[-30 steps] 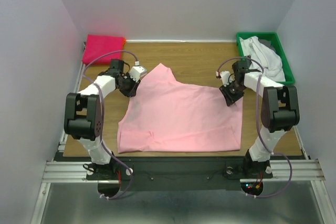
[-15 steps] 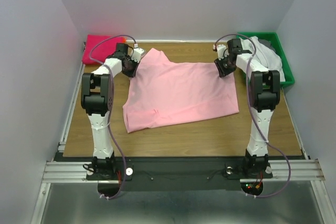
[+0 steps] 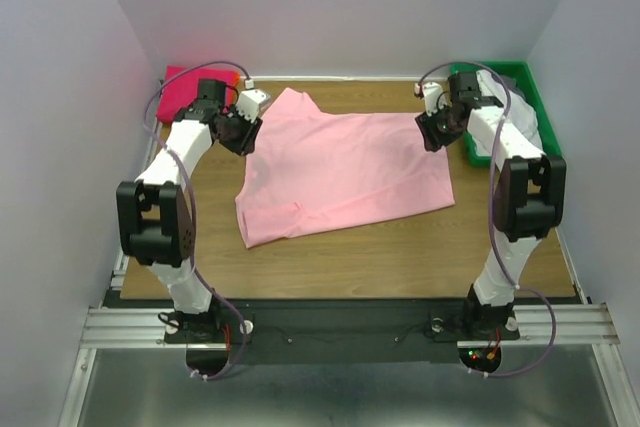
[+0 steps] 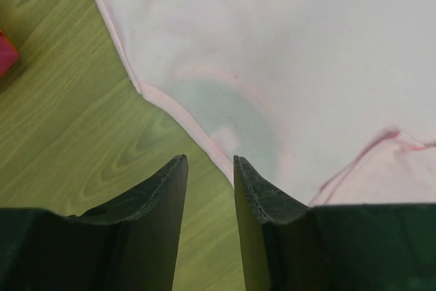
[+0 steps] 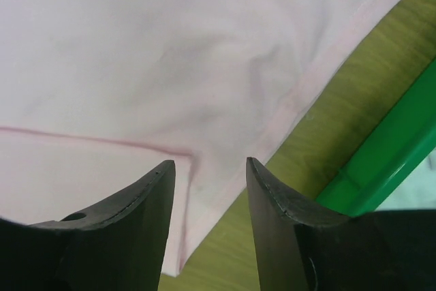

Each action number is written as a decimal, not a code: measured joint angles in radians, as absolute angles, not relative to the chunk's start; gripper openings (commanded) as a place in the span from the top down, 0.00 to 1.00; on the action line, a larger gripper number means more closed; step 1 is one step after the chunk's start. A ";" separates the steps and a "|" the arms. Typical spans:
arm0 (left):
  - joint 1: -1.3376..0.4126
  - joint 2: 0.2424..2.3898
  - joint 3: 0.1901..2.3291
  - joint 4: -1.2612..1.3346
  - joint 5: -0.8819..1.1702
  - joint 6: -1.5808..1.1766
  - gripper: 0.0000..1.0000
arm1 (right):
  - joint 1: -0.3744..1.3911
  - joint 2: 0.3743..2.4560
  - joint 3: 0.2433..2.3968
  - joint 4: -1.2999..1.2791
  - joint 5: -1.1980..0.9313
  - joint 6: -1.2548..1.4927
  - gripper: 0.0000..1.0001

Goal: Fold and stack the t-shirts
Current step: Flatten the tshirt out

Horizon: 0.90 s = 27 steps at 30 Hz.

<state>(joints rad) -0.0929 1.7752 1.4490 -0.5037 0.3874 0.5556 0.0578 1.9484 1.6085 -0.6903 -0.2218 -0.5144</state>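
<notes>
A light pink t-shirt [image 3: 345, 172] lies spread flat on the wooden table [image 3: 400, 257], its far edge near the back. My left gripper [image 3: 245, 137] hangs open at the shirt's far left edge; in the left wrist view the gripper [image 4: 208, 161] has only bare wood between its fingers, with the shirt's hem [image 4: 197, 131] just ahead. My right gripper [image 3: 432, 135] is open at the far right corner. Seen from its own wrist, that gripper [image 5: 210, 163] hovers over the shirt's edge [image 5: 225, 189] without clamping it. A hot pink t-shirt [image 3: 185, 89] lies folded at the back left corner.
A green bin [image 3: 497, 66] at the back right holds white and grey t-shirts [image 3: 520, 102], and its rim [image 5: 388, 155] is close beside my right gripper. White walls close in the table on three sides.
Both grippers dragged the pink shirt toward the back of the table, then opened and let go of it. Both arms have since drawn slightly back from its far edge.
</notes>
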 measured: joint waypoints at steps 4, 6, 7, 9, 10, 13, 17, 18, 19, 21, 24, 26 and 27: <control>-0.105 1.658 1.348 -0.526 0.414 0.577 0.52 | 0.058 1.891 1.525 -0.709 -0.256 -0.521 0.48; -0.114 1.652 1.304 -0.523 0.418 0.583 0.50 | 0.058 1.914 1.506 -0.719 -0.268 -0.519 0.48; -0.120 1.654 1.278 -0.525 0.418 0.585 0.49 | 0.058 1.934 1.503 -0.727 -0.273 -0.519 0.48; -0.129 1.660 1.234 -0.535 0.413 0.587 0.49 | 0.058 1.984 1.504 -0.731 -0.276 -0.518 0.48; -0.133 1.662 1.217 -0.537 0.411 0.587 0.49 | 0.058 2.007 1.504 -0.731 -0.277 -0.518 0.48; -0.144 1.668 1.189 -0.540 0.407 0.587 0.49 | 0.058 2.045 1.520 -0.733 -0.280 -0.517 0.47; -0.149 1.670 1.170 -0.526 0.404 0.587 0.50 | 0.058 2.062 1.540 -0.731 -0.285 -0.516 0.54; -0.149 1.672 1.166 -0.522 0.403 0.587 0.50 | 0.058 2.062 1.541 -0.732 -0.286 -0.514 0.56; -0.149 1.673 1.159 -0.517 0.403 0.587 0.50 | 0.058 2.062 1.541 -0.732 -0.286 -0.512 0.56; -0.149 1.675 1.148 -0.514 0.402 0.587 0.51 | 0.057 2.061 1.541 -0.733 -0.287 -0.511 0.56; -0.149 1.676 1.132 -0.513 0.400 0.587 0.51 | 0.054 2.050 1.530 -0.733 -0.288 -0.508 0.57; -0.149 1.676 1.129 -0.513 0.400 0.587 0.51 | 0.054 2.028 1.509 -0.738 -0.289 -0.506 0.59; -0.149 1.676 1.128 -0.512 0.399 0.587 0.51 | 0.054 2.017 1.504 -0.744 -0.289 -0.506 0.60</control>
<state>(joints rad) -0.1490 1.6756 1.1278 -0.5121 0.3992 0.5869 0.0536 2.0171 1.5036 -0.7437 -0.2886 -0.5060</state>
